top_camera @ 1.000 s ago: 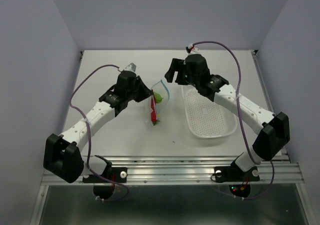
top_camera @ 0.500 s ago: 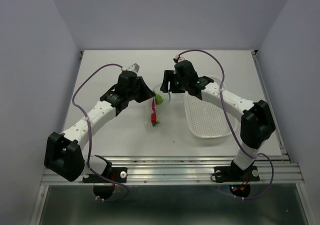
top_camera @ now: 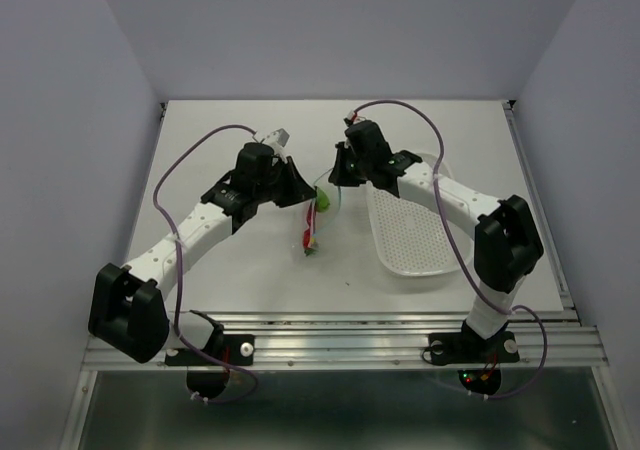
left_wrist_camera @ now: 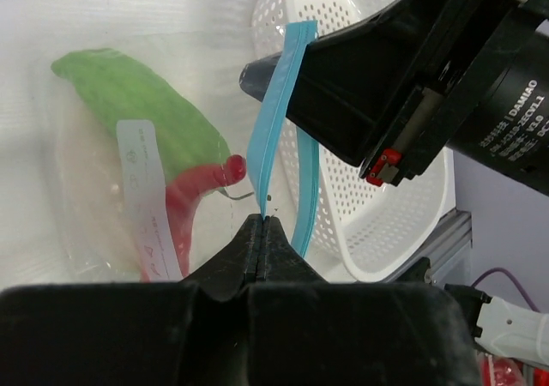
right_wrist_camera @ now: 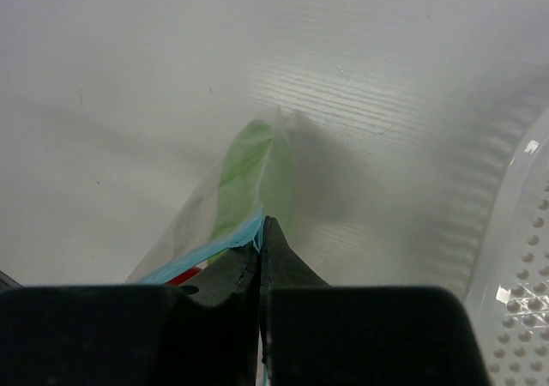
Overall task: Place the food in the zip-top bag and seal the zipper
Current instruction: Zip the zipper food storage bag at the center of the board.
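Note:
The zip-top bag (left_wrist_camera: 64, 137) hangs between my two grippers near the middle of the table, with the food inside. Through the clear plastic I see a green cucumber-like piece (left_wrist_camera: 137, 99), a red chili (left_wrist_camera: 193, 197) and a white printed label. My left gripper (left_wrist_camera: 262, 221) is shut on one side of the light blue zipper (left_wrist_camera: 268, 129). My right gripper (right_wrist_camera: 262, 223) is shut on the zipper's (right_wrist_camera: 206, 253) far end. The two strips of the zipper stand apart between the grips. In the top view the bag (top_camera: 316, 212) hangs below both grippers.
A white perforated basket (top_camera: 415, 230) lies on the table right of the bag, under the right arm, and shows behind the zipper in the left wrist view (left_wrist_camera: 386, 223). Purple cables loop over both arms. Walls stand close on the left, right and far sides.
The right arm came down to the bag, and its jaws went from open to shut on the zipper's end. The left gripper kept its hold, shifting slightly.

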You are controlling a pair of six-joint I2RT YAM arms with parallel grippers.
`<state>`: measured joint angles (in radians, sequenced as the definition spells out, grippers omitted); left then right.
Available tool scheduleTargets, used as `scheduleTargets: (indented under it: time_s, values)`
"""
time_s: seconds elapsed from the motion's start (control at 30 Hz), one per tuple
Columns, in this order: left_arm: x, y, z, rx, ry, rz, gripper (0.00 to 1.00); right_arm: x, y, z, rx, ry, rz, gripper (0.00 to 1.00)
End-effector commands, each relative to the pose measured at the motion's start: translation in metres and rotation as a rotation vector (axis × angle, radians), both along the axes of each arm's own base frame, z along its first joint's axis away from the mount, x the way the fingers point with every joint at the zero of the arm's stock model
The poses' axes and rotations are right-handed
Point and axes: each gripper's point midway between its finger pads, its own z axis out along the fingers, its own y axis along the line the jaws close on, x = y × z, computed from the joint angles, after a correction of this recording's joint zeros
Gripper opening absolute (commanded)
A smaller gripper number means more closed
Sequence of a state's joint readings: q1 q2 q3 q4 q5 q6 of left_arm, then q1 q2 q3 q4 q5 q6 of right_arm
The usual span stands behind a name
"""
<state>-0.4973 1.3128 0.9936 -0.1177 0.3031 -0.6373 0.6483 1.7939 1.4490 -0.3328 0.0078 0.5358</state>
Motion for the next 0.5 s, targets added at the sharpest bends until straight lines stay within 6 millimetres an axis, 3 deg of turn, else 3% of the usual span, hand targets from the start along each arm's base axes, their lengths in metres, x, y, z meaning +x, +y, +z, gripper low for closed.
scheduleTargets:
  time_s: [0.0, 0.03, 0.07, 0.13, 0.17, 0.27, 0.33, 0.37, 0.4, 0.47]
  values:
    - [-0.009, -0.008, 0.021, -0.028, -0.103, -0.098, 0.00, 0.015, -0.002, 0.024, 0.039, -0.030, -0.051, 0.01]
    - [-0.009, -0.007, 0.022, -0.018, -0.116, -0.105, 0.06, 0.014, -0.003, 0.025, 0.035, -0.024, -0.052, 0.01]
    - [-0.011, -0.006, 0.020, -0.010, -0.118, -0.108, 0.29, 0.019, -0.005, 0.032, 0.041, -0.033, -0.060, 0.01]
    - [-0.013, -0.003, 0.022, 0.003, -0.140, -0.112, 0.45, 0.018, -0.011, 0.033, 0.029, -0.004, -0.074, 0.01]
    - [-0.016, 0.000, 0.021, 0.011, -0.156, -0.117, 0.61, 0.020, -0.009, 0.039, 0.032, -0.005, -0.074, 0.01]
    - [-0.022, 0.005, 0.016, 0.033, -0.182, -0.110, 0.82, 0.025, -0.022, 0.026, 0.003, 0.060, -0.098, 0.01]
    - [-0.028, 0.008, 0.027, 0.019, -0.240, -0.099, 0.88, 0.023, -0.020, 0.022, 0.045, 0.115, -0.068, 0.01]
    - [-0.034, 0.010, 0.020, 0.024, -0.244, -0.101, 0.89, 0.021, -0.017, 0.020, 0.051, 0.132, -0.061, 0.01]
    - [-0.042, 0.012, 0.028, 0.014, -0.282, -0.102, 0.97, 0.024, -0.020, 0.015, 0.052, 0.151, -0.072, 0.01]
    - [-0.044, 0.018, 0.034, 0.027, -0.367, -0.040, 0.99, 0.027, -0.020, 0.014, 0.037, 0.159, -0.080, 0.01]
